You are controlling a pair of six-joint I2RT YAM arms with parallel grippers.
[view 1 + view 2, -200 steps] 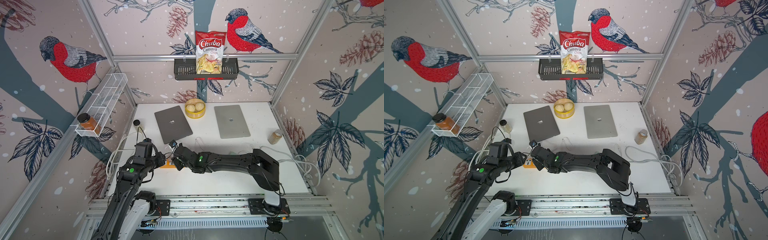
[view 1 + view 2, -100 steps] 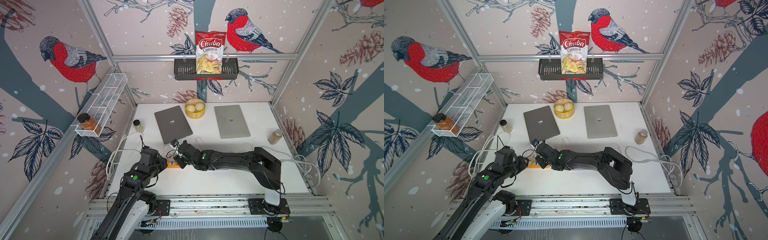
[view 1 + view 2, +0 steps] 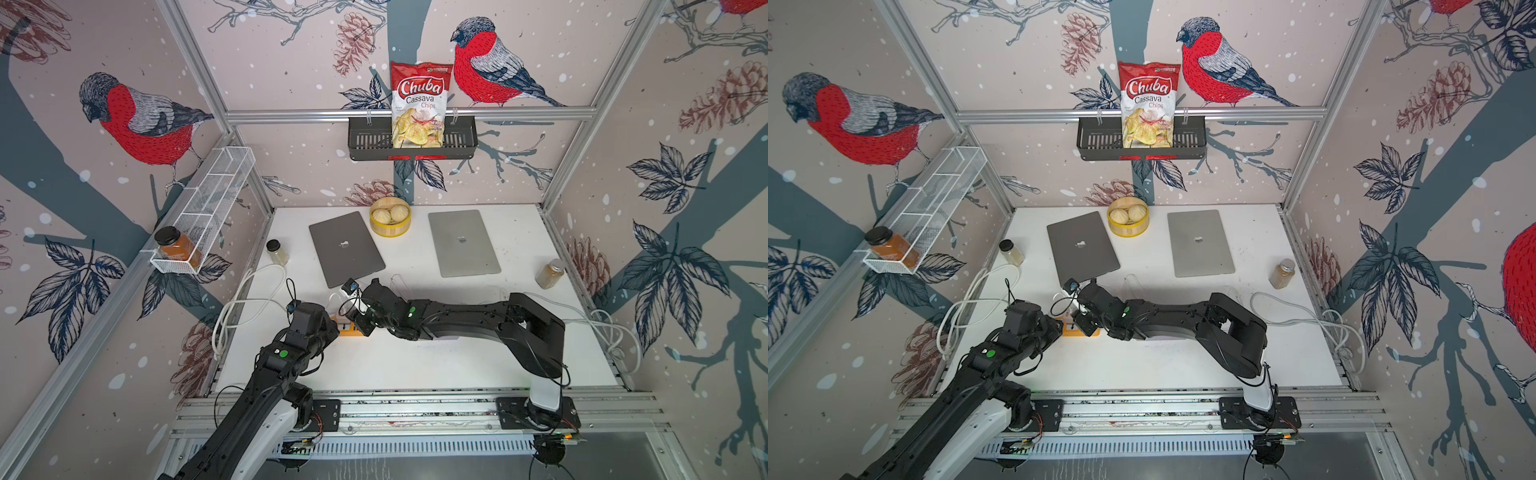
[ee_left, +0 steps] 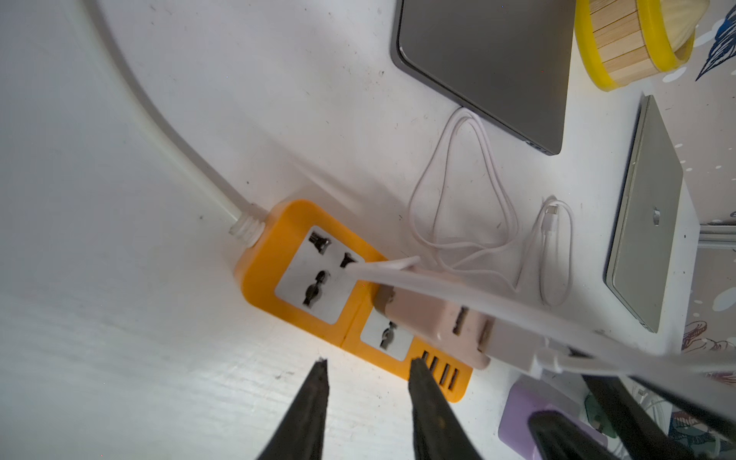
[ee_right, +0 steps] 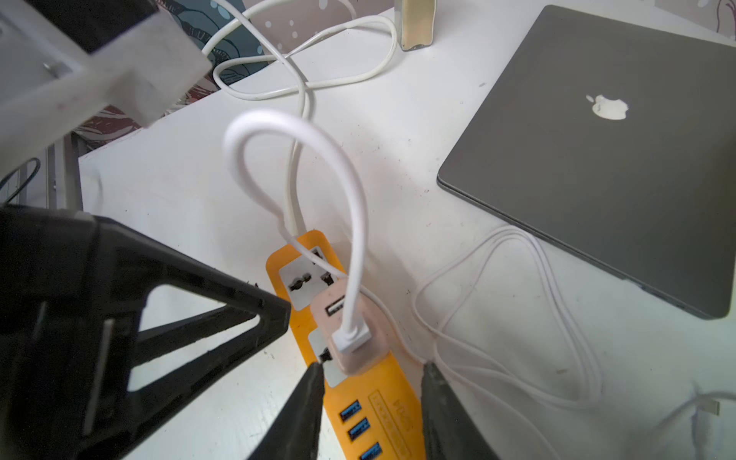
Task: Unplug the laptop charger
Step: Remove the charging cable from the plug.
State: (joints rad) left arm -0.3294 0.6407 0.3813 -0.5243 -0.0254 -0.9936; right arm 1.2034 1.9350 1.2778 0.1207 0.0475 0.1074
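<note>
**Arms meet at orange power strip (image 5: 392, 384)**

In a top view the right arm (image 3: 457, 320) stretches low across the tabletop (image 3: 415, 365); the left arm (image 3: 274, 374) reaches in from lower left. Right fingers (image 5: 306, 406) stand open astride the power strip, beside the pink charger (image 5: 364, 356) plugged into it. Left fingers (image 4: 424, 394): slightly apart, empty. One bag (image 3: 419, 104) reads "Chuba Cassava Chips"; the dark laptop (image 3: 345, 249) and the silver laptop (image 3: 461, 243) each show an apple logo.

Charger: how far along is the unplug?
Done: nothing; the charger sits plugged in the orange power strip. In hand: the right gripper straddles the strip beside the charger, jaws open, not gripping; the left gripper hovers at the strip's edge, open and empty. Left: clamp the charger and pull it free.
</note>
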